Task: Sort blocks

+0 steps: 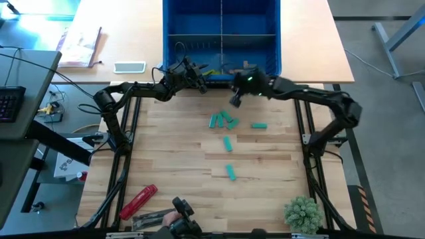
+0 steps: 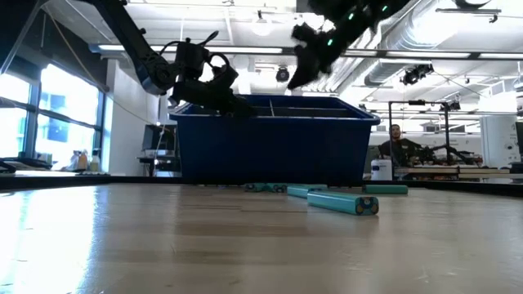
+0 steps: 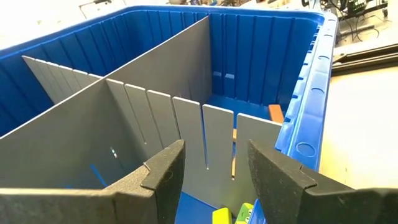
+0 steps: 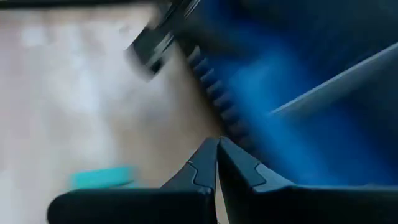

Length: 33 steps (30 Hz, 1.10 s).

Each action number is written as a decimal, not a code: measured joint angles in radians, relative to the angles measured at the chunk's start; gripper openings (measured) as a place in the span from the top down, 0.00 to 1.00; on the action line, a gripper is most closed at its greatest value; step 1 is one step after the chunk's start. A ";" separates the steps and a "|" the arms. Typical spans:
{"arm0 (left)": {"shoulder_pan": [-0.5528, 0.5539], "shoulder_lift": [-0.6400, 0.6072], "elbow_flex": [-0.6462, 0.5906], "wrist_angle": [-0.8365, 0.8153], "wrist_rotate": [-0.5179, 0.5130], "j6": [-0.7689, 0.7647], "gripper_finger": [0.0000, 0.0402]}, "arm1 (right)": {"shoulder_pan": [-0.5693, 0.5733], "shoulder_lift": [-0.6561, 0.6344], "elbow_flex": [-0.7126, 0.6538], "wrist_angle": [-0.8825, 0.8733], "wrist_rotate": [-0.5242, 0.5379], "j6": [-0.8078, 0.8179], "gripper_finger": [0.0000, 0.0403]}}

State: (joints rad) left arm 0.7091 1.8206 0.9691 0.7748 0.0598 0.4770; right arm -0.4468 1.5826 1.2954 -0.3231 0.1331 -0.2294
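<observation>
Several teal blocks (image 1: 223,121) lie flat on the wooden table, with single ones at the right (image 1: 259,125) and nearer the front (image 1: 231,172); the low view shows the nearest teal block (image 2: 343,202). A blue divided bin (image 1: 221,33) stands at the far edge. Lime blocks (image 3: 233,214) and tan blocks (image 3: 275,112) lie on its floor. My left gripper (image 1: 197,78) hovers open and level over the bin's near left compartment (image 3: 214,180), nothing between its fingers. My right gripper (image 1: 236,99) hangs shut above the table just in front of the bin (image 4: 217,149), tilted down, holding nothing that shows.
Grey dividers (image 3: 155,74) split the bin into compartments. A red cylindrical tool (image 1: 138,201) lies at the near left and a green plant-like object (image 1: 302,214) at the near right. A phone (image 1: 129,67) and a book (image 1: 80,46) lie beyond the table's far left.
</observation>
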 joint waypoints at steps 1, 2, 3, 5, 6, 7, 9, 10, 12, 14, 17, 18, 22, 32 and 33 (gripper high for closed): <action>0.000 0.000 0.000 -0.003 -0.002 0.000 0.61 | -0.007 -0.025 0.001 0.008 0.029 -0.059 1.00; 0.000 0.000 0.000 -0.007 -0.003 -0.001 0.61 | -0.015 -0.045 0.001 0.007 0.058 -0.107 1.00; 0.000 0.000 0.000 -0.011 -0.004 -0.001 0.61 | -0.024 -0.062 0.001 0.003 0.078 -0.146 1.00; 0.000 -0.001 0.001 -0.015 -0.004 -0.001 0.61 | -0.043 -0.087 0.000 -0.010 0.088 -0.205 0.98; 0.000 -0.001 0.001 -0.016 -0.004 -0.001 0.61 | -0.054 -0.097 -0.001 -0.020 0.089 -0.229 0.96; 0.000 -0.001 0.001 -0.017 -0.003 -0.002 0.61 | -0.062 -0.104 -0.001 -0.025 0.091 -0.252 0.94; 0.000 -0.001 0.001 -0.017 -0.003 -0.003 0.61 | -0.080 -0.106 -0.001 -0.039 0.090 -0.301 0.89; 0.000 -0.001 0.001 -0.018 -0.003 -0.003 0.61 | -0.088 -0.104 -0.001 -0.049 0.085 -0.322 0.85; 0.000 -0.001 0.001 -0.020 -0.002 -0.004 0.61 | -0.102 -0.100 -0.002 -0.054 0.054 -0.328 0.78; 0.000 -0.001 0.001 -0.020 -0.002 -0.005 0.61 | -0.117 -0.100 -0.002 -0.052 -0.011 -0.320 0.70; -0.001 -0.002 0.001 -0.020 -0.001 -0.005 0.61 | -0.150 -0.091 -0.001 -0.055 -0.112 -0.325 0.60; -0.001 -0.002 0.001 -0.020 -0.001 -0.005 0.61 | -0.170 -0.086 -0.001 -0.066 -0.146 -0.329 0.57; -0.001 -0.002 0.001 -0.022 -0.001 -0.005 0.61 | -0.276 -0.041 -0.001 -0.103 -0.230 -0.364 0.52; -0.002 -0.002 0.002 -0.036 -0.011 -0.006 0.61 | -0.411 0.087 -0.001 -0.169 -0.300 -0.457 0.52; -0.002 -0.002 0.002 -0.037 -0.020 -0.014 0.61 | -0.412 0.099 -0.002 -0.174 -0.290 -0.460 0.52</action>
State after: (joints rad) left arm 0.7069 1.8187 0.9707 0.7381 0.0395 0.4631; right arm -0.8584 1.6814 1.2938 -0.4967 -0.1568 -0.6894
